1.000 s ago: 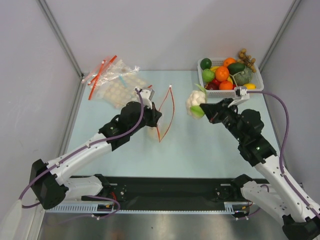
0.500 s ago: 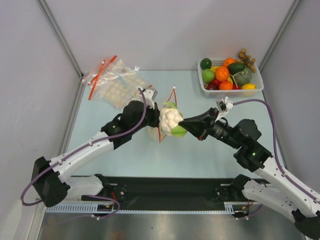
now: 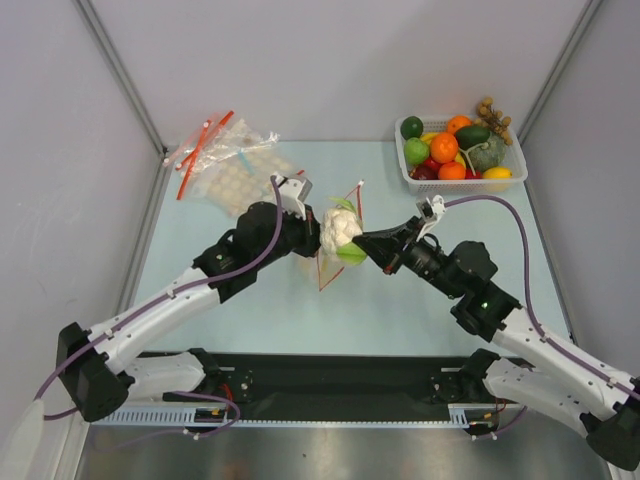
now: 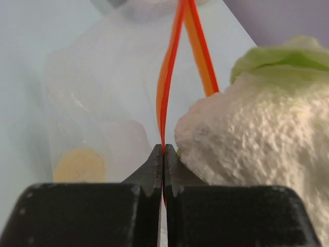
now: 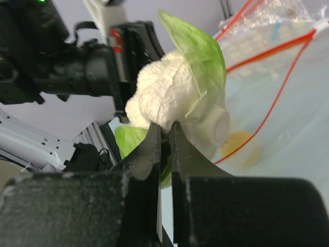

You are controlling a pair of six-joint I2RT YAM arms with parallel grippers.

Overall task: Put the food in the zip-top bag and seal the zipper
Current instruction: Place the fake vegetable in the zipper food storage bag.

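Note:
The zip-top bag (image 3: pixel 318 262) stands near the table's middle, its mouth held open. My left gripper (image 3: pixel 308 235) is shut on its red-orange zipper (image 4: pixel 172 67), pinching the strip at the fingertips (image 4: pixel 163 152). The white slider (image 3: pixel 358 184) sits at the top far corner. My right gripper (image 3: pixel 360 244) is shut on a piece of food, a white cauliflower with green leaves (image 3: pixel 340 232), gripped at its base (image 5: pixel 165 128) and held at the bag's mouth beside the zipper. The cauliflower (image 4: pixel 257 139) fills the right of the left wrist view. A yellow piece (image 4: pixel 79 164) lies inside the bag.
A white basket (image 3: pixel 519 160) at the back right holds more food: oranges, green pieces, a lemon. Crinkled disc-dotted bags (image 3: pixel 230 165) with red strips lie at the back left. Grey walls close in on both sides.
My right gripper has carried the cauliflower leftward from beside the basket to the bag's mouth. The left gripper has kept hold of the zipper, shifting only slightly.

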